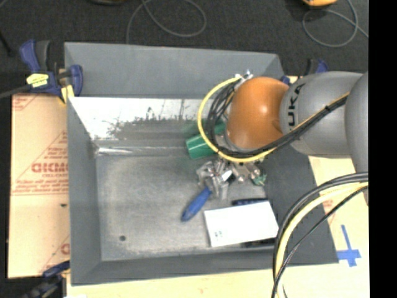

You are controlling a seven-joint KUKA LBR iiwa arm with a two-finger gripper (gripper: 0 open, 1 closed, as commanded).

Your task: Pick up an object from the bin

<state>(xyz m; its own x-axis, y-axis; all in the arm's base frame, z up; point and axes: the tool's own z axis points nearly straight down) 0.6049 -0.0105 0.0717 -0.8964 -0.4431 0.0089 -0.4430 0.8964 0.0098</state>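
Station surface: the grey metal bin is sitting on tan cardboard, with behind it a black ground, across which thin cable loops are trailing. The bin floor is showing a dull, speckled finish with one small dark spot near its front left corner. The far wall is catching light and showing dark scuffs along its lower edge. The left half of the floor is lying bare.

Arm: the grey arm is reaching in from the right, with its orange cover and yellow and black cables over the back right part of the bin. The gripper is hanging low, right of the bin's centre. Whether it is released or clenched cannot be told, and nothing is visibly sitting within it.

Contents: a slim blue elongated thing is lying slantwise on the floor, its upper end just beside the gripper's tip and its lower end pointing toward the front left. Contact between the two cannot be confirmed. A white flat card is lying just right of the blue thing, near the front wall. A black pen is lying along the card's far edge. A green cup-like thing is resting behind the gripper, close to the far wall and partly under the cables.
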